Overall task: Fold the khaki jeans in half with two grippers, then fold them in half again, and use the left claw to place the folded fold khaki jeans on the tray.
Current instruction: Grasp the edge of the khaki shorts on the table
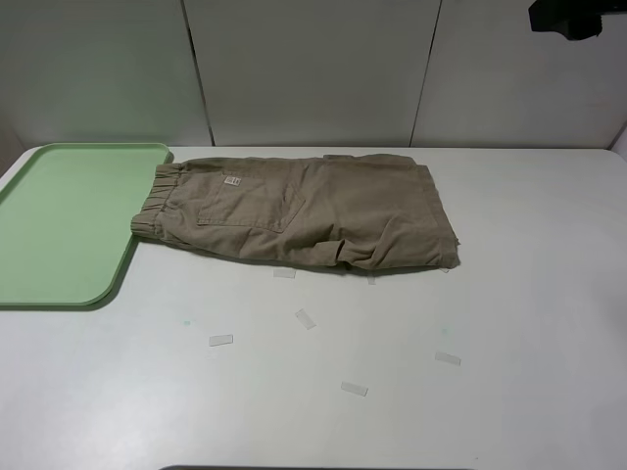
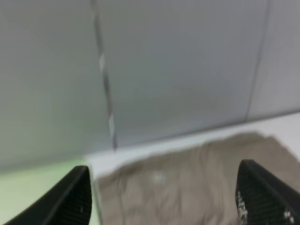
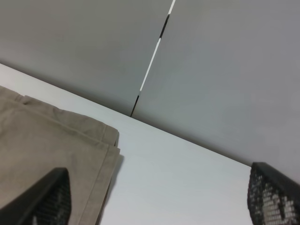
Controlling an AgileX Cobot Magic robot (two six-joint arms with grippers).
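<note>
Khaki jeans (image 1: 304, 211) lay flat mid-frame, long axis left-right, waistband touching the tray (image 1: 59, 225) at left, hems at right; left claw (image 2: 164, 187) faced the waistband end, right gripper (image 3: 158, 187) the hem end, both wide open and empty.

The left claw (image 2: 164, 168) gapes wide, gripping nothing. Beyond it lie the jeans (image 2: 187, 187) (blurred) and, just beside them, the tray (image 2: 28, 187) — all before a grey wall (image 2: 187, 65).
</note>
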